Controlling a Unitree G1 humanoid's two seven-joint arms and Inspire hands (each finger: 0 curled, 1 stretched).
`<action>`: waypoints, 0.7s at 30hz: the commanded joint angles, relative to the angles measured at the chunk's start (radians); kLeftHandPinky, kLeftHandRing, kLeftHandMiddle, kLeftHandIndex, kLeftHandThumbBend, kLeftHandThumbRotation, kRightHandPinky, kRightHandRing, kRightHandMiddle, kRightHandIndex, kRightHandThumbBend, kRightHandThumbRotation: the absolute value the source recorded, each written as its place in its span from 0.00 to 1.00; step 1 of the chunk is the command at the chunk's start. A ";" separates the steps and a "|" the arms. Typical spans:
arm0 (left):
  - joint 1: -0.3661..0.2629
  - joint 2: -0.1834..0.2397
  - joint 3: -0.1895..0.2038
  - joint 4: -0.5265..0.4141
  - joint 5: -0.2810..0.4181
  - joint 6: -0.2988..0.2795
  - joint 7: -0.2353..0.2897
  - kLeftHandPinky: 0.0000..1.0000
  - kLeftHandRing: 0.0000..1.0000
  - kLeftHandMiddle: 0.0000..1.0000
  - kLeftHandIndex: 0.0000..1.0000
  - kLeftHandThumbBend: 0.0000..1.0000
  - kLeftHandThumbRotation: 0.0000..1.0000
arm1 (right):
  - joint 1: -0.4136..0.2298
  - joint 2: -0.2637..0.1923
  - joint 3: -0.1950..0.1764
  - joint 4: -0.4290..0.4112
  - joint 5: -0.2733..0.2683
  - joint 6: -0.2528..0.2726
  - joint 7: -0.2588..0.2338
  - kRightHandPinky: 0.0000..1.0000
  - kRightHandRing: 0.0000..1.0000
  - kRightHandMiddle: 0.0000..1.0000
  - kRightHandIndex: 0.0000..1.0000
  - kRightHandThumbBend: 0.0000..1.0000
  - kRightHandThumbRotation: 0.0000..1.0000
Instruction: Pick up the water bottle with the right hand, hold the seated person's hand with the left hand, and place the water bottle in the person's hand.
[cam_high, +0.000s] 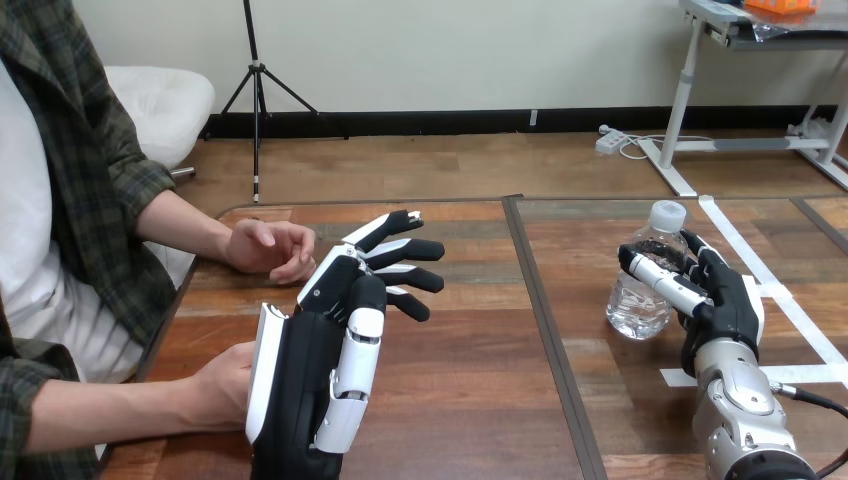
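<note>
The water bottle (640, 300) is standing upright on the right half of the table (470, 390). It is a small, clear one with ribbed plastic walls and a white cap (668, 213), and how full it is cannot be told. The right hand (725, 300) is gripping it from the right side. One black-and-white finger (660, 278) is crossing the bottle's front while the others are wrapping behind it, near the shoulder below the cap. The left hand (305, 370) is reaching forward over the table's left half with its white-shelled back turned to the left. Its fingers (405, 250) are stretching out straight and slightly fanned, pinching nothing. The person's nearer hand (222, 385) is lying just beside that shell at the left edge, and whether the two are touching cannot be told. The person's farther hand (268, 247) is resting loosely curled at the table's far left corner. The table is showing dark reddish wood planks, a dark seam (545, 320) is dividing it down the middle, and strips of white tape (745, 255) are running across its right part.
</note>
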 joint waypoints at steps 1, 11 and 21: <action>0.033 -0.016 -0.015 -0.021 -0.004 -0.022 0.002 0.45 0.59 0.68 0.76 0.16 0.94 | -0.044 -0.004 0.013 -0.010 -0.023 -0.027 -0.011 0.87 0.85 0.86 0.88 0.62 0.00; 0.036 -0.014 -0.010 -0.026 0.010 -0.017 0.006 0.45 0.59 0.68 0.76 0.17 0.94 | -0.044 -0.009 0.026 -0.009 -0.052 -0.025 -0.016 0.87 0.86 0.87 0.88 0.63 0.00; 0.039 -0.016 -0.011 -0.027 0.011 -0.015 0.008 0.45 0.60 0.68 0.75 0.17 0.95 | -0.041 -0.014 0.047 -0.003 -0.079 -0.048 -0.014 0.87 0.86 0.87 0.88 0.64 0.00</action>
